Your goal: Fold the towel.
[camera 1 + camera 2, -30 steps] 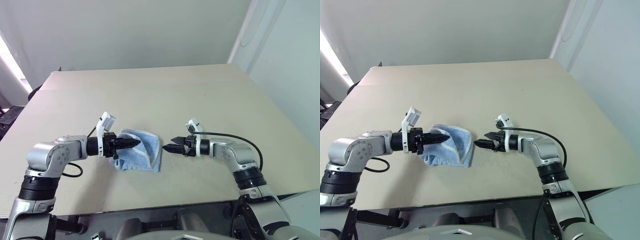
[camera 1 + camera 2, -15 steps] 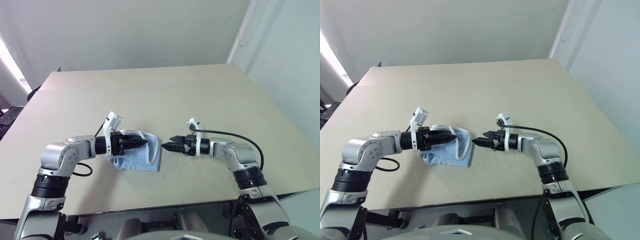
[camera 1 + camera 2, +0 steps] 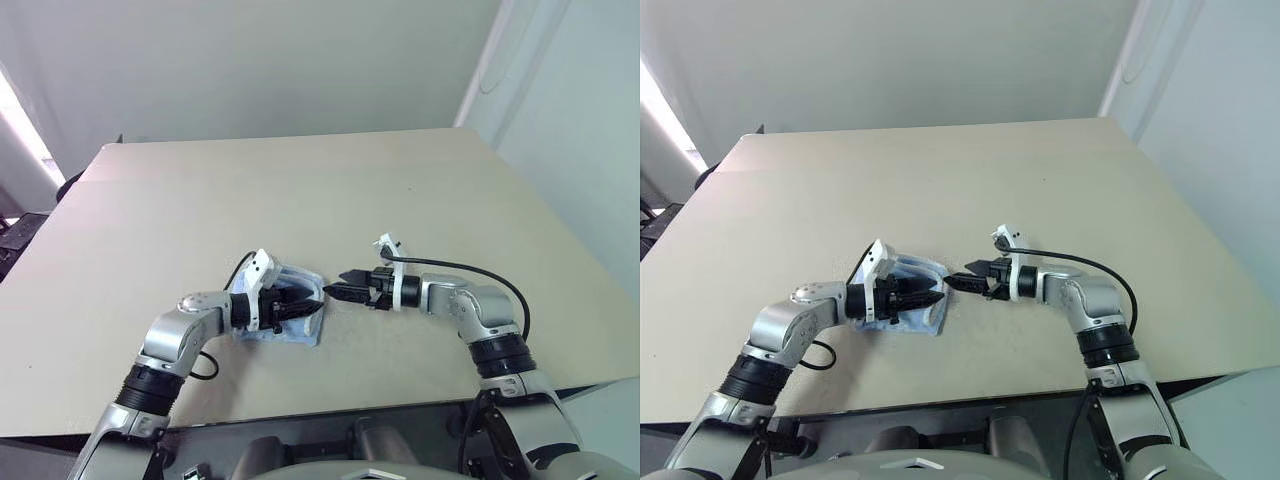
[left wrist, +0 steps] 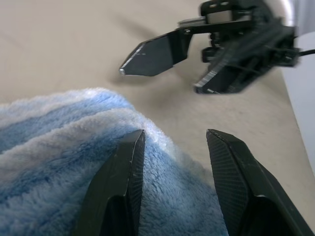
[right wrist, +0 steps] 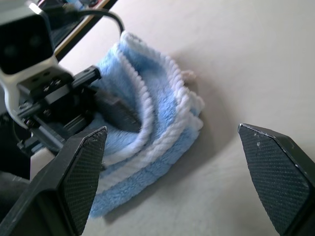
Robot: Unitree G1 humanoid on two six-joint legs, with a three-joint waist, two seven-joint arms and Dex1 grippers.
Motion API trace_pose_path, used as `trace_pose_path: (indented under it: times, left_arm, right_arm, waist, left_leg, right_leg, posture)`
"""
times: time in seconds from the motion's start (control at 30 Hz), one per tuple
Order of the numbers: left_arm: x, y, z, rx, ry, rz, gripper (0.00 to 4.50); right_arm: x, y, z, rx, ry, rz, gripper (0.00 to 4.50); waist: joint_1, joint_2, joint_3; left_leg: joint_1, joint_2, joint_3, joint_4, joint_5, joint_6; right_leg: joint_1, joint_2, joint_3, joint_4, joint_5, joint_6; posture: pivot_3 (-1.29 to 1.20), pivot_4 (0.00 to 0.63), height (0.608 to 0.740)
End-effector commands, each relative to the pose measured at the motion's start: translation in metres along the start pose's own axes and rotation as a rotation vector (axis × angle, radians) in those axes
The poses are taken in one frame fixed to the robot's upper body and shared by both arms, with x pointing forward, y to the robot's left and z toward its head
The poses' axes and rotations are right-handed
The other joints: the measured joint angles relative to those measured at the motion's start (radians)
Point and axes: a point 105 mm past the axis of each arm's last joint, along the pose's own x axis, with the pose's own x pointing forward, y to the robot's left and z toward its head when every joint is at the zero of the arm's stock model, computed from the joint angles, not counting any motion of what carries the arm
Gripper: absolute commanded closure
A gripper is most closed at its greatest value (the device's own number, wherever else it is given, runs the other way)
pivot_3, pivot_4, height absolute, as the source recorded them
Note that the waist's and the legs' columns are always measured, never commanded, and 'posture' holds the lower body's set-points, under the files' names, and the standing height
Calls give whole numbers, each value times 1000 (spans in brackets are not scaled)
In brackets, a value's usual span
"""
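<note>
Left gripper (image 3: 308, 303) has swept across the towel (image 3: 923, 270), fingers parted over its top layer — fold nearly closed; right gripper (image 3: 335, 293) waits spread beside it.

table (image 3: 300, 190): beige, broad | wall (image 3: 250, 60): plain pale grey-green | light: bright at left edge

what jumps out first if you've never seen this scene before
The light-blue towel, bunched into a small folded wad, lies near the middle of the tan table. The left tool reaches over it with its fingers apart, the fluffy top layer just under them. The right tool hangs wide open just beyond the towel's edge, pointing back at the left one, tips nearly meeting.
</note>
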Motion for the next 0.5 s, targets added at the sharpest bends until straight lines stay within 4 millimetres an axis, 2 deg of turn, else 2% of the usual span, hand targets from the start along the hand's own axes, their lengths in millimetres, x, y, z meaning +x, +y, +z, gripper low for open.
trace_pose_path:
  times: [0.03,0.23,0.37,0.5]
  left_arm:
    - [-12,-3,30,236,-74,14,2391]
    - [-32,-4,65,448,-124,25,2391]
    - [-41,12,62,485,-61,54,2391]
    - [-36,17,44,453,-25,16,2391]
  right_arm:
    - [-7,6,17,-82,-57,17,0]
    - [-8,5,11,-114,-46,14,0]
    - [-7,5,13,-129,-50,15,0]
    - [-8,5,12,-125,-49,15,0]
  waist:
    - [3,0,0]
    - [8,0,0]
    - [9,0,0]
    - [9,0,0]
  left_leg:
    - [0,0,0,0,0,0]
    - [0,0,0,0,0,0]
    - [0,0,0,1,0,0]
    - [-1,0,0,4,0,0]
  right_leg:
    - [0,0,0,0,0,0]
    - [0,0,0,0,0,0]
    - [1,1,0,0,0,0]
    - [1,1,0,0,0,0]
  posture:
    - [0,0,740]
    - [0,0,740]
    - [0,0,740]
    - [0,0,740]
